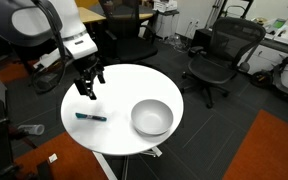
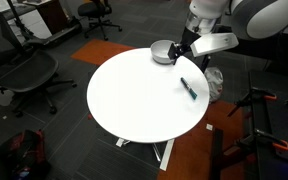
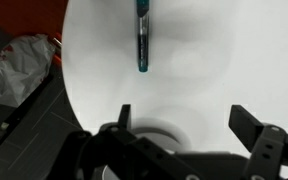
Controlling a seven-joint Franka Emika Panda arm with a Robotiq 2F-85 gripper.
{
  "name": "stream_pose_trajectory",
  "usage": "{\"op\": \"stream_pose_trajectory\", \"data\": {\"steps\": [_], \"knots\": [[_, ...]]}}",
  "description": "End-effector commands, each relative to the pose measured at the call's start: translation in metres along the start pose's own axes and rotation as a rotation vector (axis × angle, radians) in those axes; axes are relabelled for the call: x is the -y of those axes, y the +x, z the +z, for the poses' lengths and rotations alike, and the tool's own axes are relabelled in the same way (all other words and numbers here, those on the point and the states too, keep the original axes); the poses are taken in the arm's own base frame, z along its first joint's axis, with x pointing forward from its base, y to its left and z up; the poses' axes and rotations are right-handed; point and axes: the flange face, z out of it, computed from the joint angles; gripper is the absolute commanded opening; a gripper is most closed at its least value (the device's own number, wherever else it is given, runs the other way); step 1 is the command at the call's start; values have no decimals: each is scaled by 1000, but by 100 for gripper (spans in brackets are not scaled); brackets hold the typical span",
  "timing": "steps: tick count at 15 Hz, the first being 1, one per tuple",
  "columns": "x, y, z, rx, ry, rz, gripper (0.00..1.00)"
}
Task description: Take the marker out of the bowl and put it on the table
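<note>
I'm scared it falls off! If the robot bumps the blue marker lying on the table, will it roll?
Probably yes: the marker looks thin and round, lying flat on the smooth white table. It likely stays stiff, since it looks straight, and it probably feels light because it is so slim.

arm [image 1: 42, 20]: white shells, blk joints | gripper [image 1: 88, 93]: blk, 2-finger

Table [image 1: 119, 90] top bare across the middle, free passage there. Obstacles: bowl [image 1: 152, 118] near one edge, marker [image 1: 91, 116] lying flat well apart from it (open gap between them). Office chair [image 1: 221, 55] stands off the table, not touching it.
</note>
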Motion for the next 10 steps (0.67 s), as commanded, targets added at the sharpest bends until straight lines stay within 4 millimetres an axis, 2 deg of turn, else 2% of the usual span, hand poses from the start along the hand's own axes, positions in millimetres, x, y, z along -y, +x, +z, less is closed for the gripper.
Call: {"op": "stream_pose_trajectory", "data": {"steps": [1,4,5,10], "knots": [[-4,0,-37,-7,-26,1,100],[-2,-2,-52,-2,-32,-7,100],[2,1,-39,4,-18,-14,100],[1,1,-46,3,-19,-14,100]]}}
